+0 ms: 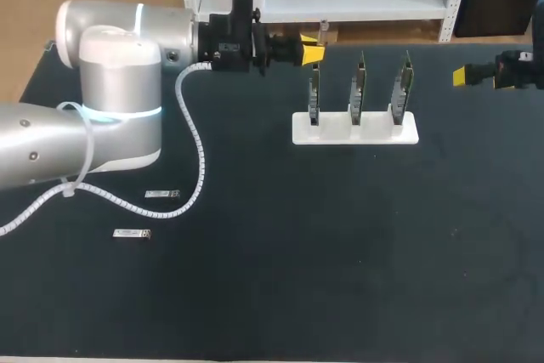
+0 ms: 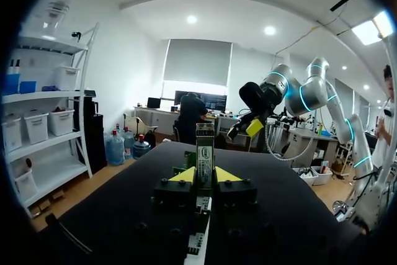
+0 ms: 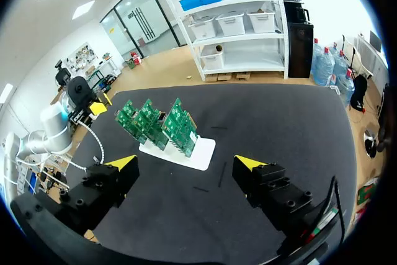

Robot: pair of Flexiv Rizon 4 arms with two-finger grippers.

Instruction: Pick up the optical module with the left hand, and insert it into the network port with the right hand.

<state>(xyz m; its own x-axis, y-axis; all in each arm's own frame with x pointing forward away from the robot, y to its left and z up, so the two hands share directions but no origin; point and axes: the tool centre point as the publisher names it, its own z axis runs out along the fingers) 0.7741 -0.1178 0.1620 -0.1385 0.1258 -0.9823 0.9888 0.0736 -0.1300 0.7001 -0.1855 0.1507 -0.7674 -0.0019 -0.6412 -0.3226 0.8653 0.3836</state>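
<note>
My left gripper [image 1: 312, 51] hovers behind the left end of a white stand [image 1: 355, 129], shut on a slim optical module [image 2: 205, 147] that stands upright between its yellow tips. The stand carries three upright green circuit boards [image 1: 358, 91]. In the left wrist view my left gripper [image 2: 205, 175] points across the table at my right gripper [image 2: 254, 127]. My right gripper [image 1: 463, 76] hangs at the far right, open and holding nothing. In the right wrist view my right gripper [image 3: 186, 164] has its fingers wide apart, with the boards [image 3: 167, 125] and my left gripper [image 3: 96, 108] ahead of it.
Two more small silver modules [image 1: 161, 194] [image 1: 132, 233] lie flat on the dark table [image 1: 340, 252] at the left, near my left arm's white cable.
</note>
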